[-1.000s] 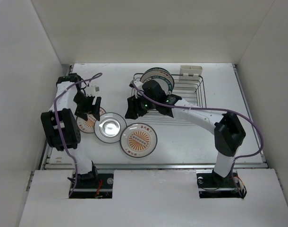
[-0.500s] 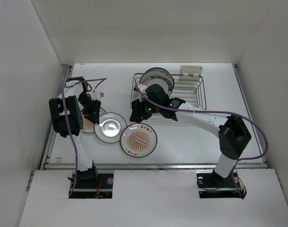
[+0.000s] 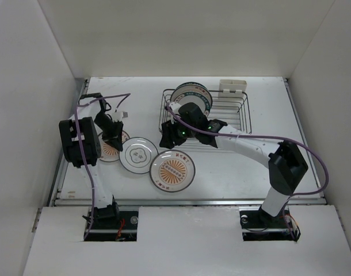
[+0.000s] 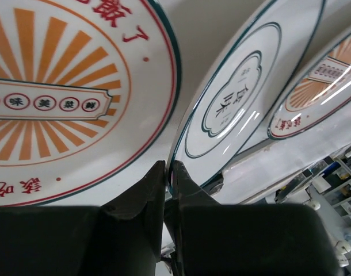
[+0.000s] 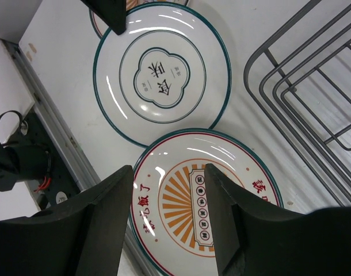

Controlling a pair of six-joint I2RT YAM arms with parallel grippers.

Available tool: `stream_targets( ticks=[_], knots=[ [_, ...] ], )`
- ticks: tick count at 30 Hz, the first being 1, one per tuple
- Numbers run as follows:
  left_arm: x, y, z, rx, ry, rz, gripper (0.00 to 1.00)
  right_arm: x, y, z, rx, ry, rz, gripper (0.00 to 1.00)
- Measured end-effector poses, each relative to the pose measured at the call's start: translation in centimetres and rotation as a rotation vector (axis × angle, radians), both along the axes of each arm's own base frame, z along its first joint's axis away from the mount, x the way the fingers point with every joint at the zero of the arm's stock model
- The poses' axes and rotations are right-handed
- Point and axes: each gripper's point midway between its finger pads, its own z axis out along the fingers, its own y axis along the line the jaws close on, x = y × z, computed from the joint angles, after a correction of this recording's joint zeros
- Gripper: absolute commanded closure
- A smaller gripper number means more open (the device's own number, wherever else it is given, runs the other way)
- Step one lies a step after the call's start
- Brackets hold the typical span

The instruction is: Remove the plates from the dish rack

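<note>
Three plates lie on the table: a sunburst plate (image 3: pixel 108 149) at the left, a teal-rimmed plate (image 3: pixel 138 154) with a clover mark in the middle, and another sunburst plate (image 3: pixel 172 169) at the right. My left gripper (image 3: pixel 118 142) (image 4: pixel 168 172) is shut on the left rim of the teal-rimmed plate (image 4: pixel 239 98), beside the left sunburst plate (image 4: pixel 60 98). My right gripper (image 3: pixel 167 138) (image 5: pixel 170 178) hangs open over the right sunburst plate (image 5: pixel 193 213), holding nothing. More plates (image 3: pixel 193 95) stand upright in the dish rack (image 3: pixel 236 118).
A white caddy (image 3: pixel 232 86) is clipped to the rack's far edge. The rack's wire corner (image 5: pixel 302 98) is just beyond my right gripper. White walls close in the table on three sides. The table's front rail (image 3: pixel 187 201) runs near the plates.
My left gripper has closed onto the teal-rimmed plate's rim, and the left arm has come down a little. The right gripper has drifted slightly toward the rack, still open.
</note>
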Motion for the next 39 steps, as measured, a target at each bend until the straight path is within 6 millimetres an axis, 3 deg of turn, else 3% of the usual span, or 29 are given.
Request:
stream_targets(
  ticks=[3, 13, 21, 28, 39],
  knots=[
    [0.0, -0.4, 1.1, -0.020, -0.028, 0.002, 1.00, 0.1, -0.1, 0.2, 0.002, -0.006, -0.004, 0.42],
    [0.9, 0.1, 7.6, 0.044, -0.286, 0.001, 1.00, 0.2, -0.3, 0.5, -0.003, -0.017, -0.020, 0.42],
    [1.2, 0.8, 8.1, 0.034, -0.300, 0.041, 1.00, 0.3, -0.6, 0.7, -0.009, -0.026, -0.029, 0.42],
    [1.6, 2.9, 8.6, 0.030, -0.317, 0.135, 1.00, 0.3, -0.7, 1.1, -0.008, -0.033, -0.031, 0.42],
    [2.2, 9.9, 8.3, 0.006, -0.335, 0.446, 1.00, 0.0, -1.2, 0.7, -0.021, -0.026, -0.034, 0.42]
  ],
)
